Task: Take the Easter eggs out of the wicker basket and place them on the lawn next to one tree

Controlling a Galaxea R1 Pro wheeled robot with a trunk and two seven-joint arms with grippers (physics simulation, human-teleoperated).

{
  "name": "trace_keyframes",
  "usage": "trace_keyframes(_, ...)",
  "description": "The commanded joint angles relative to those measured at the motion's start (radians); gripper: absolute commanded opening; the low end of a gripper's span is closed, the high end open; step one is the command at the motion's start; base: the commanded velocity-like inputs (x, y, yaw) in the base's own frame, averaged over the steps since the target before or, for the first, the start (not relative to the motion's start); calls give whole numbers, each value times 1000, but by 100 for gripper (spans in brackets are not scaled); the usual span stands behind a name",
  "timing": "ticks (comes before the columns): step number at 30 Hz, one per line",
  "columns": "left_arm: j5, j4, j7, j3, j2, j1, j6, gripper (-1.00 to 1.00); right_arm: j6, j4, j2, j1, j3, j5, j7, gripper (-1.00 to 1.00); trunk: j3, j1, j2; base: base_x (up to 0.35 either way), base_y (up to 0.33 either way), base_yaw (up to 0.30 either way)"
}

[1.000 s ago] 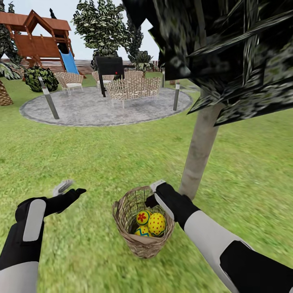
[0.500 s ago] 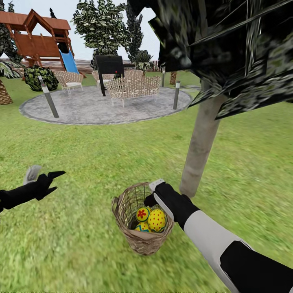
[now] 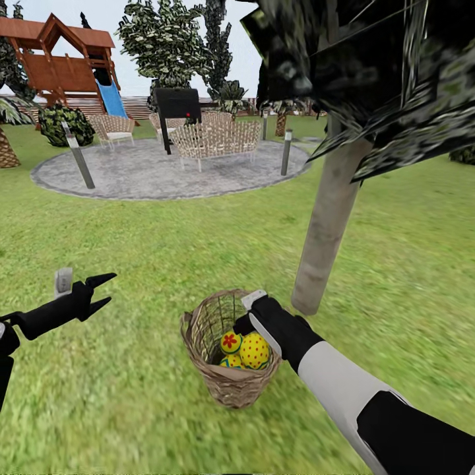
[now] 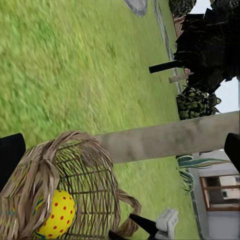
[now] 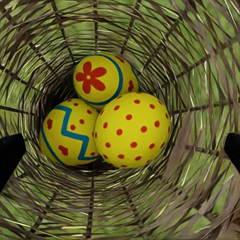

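Three Easter eggs (image 5: 107,117) in wicker basket (image 3: 227,386) beside tree trunk (image 3: 326,224), right pincer (image 3: 245,315) at basket rim, opening unclear, left pincer (image 3: 99,292) spread, empty, over lawn (image 3: 145,244).

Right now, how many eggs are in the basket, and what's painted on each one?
Flower egg: 1
Zigzag egg: 1
Dotted egg: 1
Total: 3 eggs, all in the basket.
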Motion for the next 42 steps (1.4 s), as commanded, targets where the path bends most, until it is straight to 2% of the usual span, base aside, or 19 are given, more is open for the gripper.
trace_keyframes(1,5,2,-2,1,0,-1,4,100,2,-2,0,-1,3,-10,-9,100,-4,4,-8,0,0,0)
trace_keyframes(4,5,3,-6,1,0,-1,4,100,2,-2,0,-1,3,-10,-9,100,-14,15,-28,0,0,0)
trace_keyframes(18,5,4,-8,1,-1,0,4,100,-18,0,0,-1,3,-10,-9,100,-68,21,-32,0,0,0)
trace_keyframes(25,3,22,-7,1,1,0,4,100,-18,-3,0,-1,3,-10,-12,100,-68,21,-32,16,0,0)
trace_keyframes(33,3,24,-8,0,4,0,4,100,-7,-3,0,-2,4,-14,-17,100,-68,21,-32,282,0,0)
trace_keyframes(38,3,25,-8,0,4,0,4,100,-8,-26,0,-1,3,-88,-11,100,-68,21,-32,100,0,0)
trace_keyframes(42,3,25,-8,0,4,0,4,100,13,-53,0,-1,4,-100,-18,100,-71,21,-32,7,0,69)
